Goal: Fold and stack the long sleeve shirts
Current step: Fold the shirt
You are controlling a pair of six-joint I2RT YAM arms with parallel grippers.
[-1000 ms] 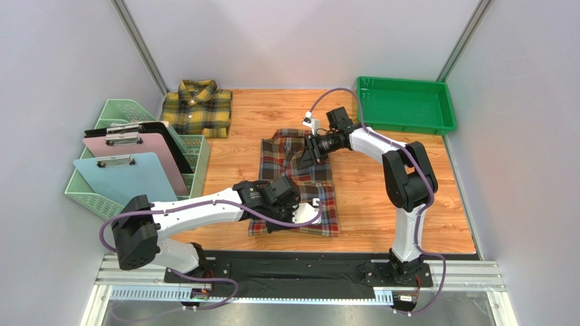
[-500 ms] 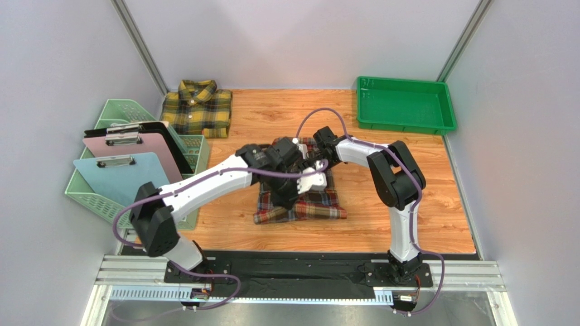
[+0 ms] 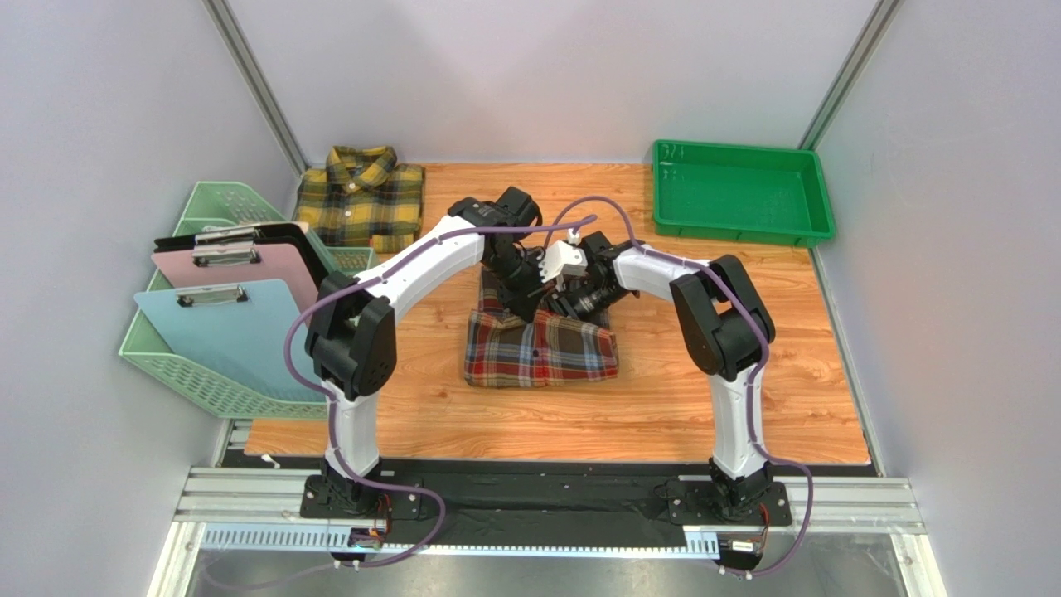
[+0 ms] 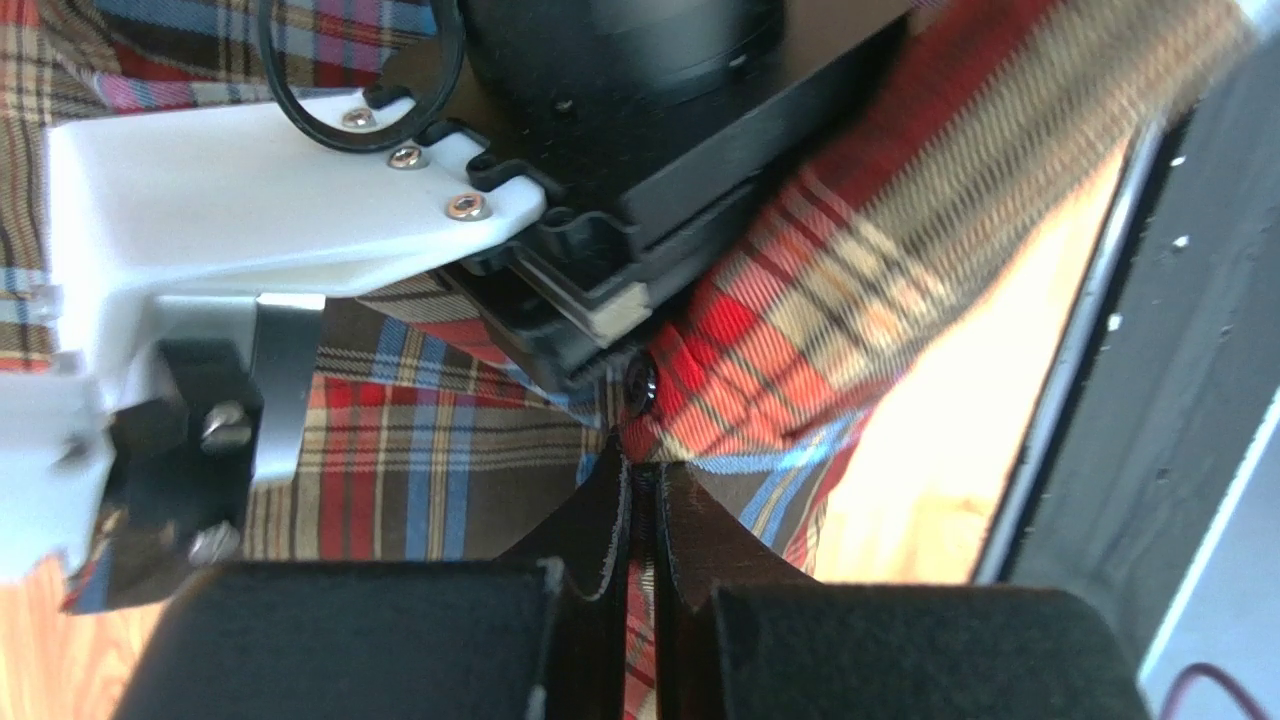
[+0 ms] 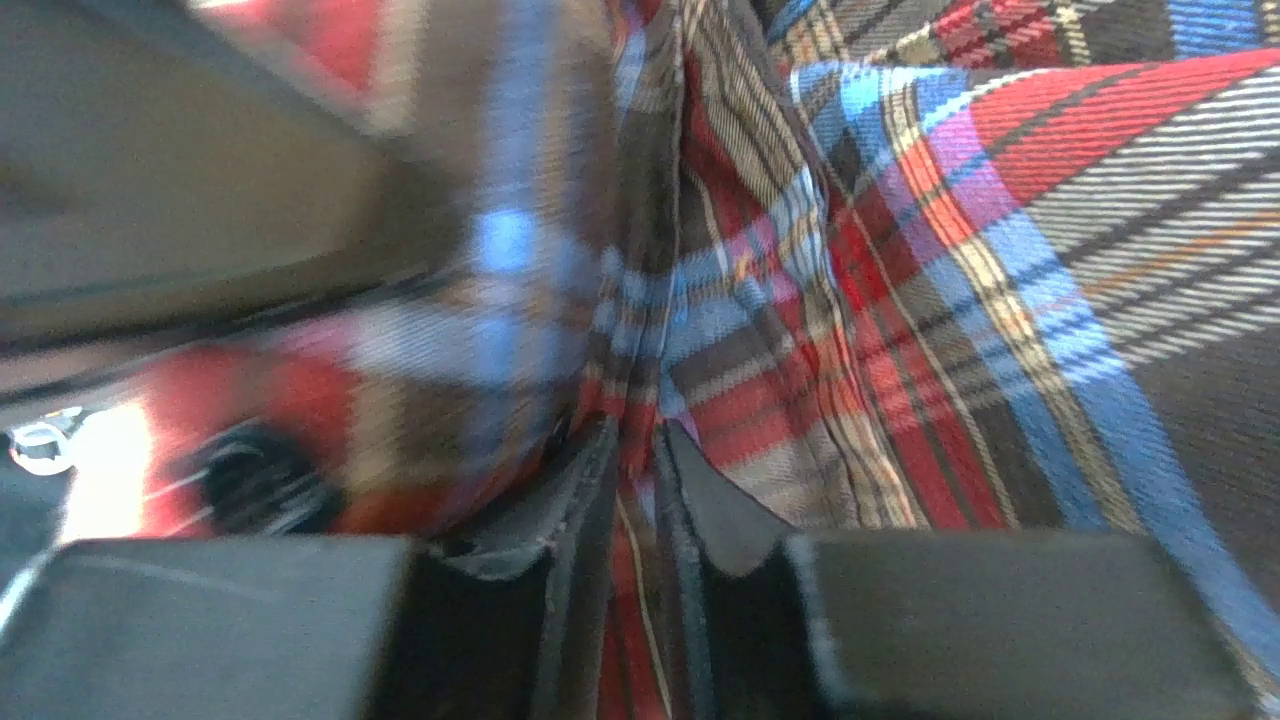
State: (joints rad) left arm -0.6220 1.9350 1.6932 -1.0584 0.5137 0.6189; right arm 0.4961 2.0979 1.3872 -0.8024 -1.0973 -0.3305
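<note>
Pinching a fold of the red plaid shirt (image 4: 421,465), the left gripper (image 4: 634,477) has its jaws pressed together on the cloth. The right gripper (image 5: 637,450) clamps another fold of that shirt, jaws nearly touching. Both grippers meet over the shirt's middle, and the rest of it lies doubled over on the wooden table (image 3: 697,386). The yellow plaid shirt (image 3: 361,197) lies folded in the far left corner, well apart.

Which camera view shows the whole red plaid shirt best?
The top external view: it shows the whole red plaid shirt lying folded over on the table. Each wrist view shows only a close patch of its cloth, pinched by the left gripper or the right gripper.
</note>
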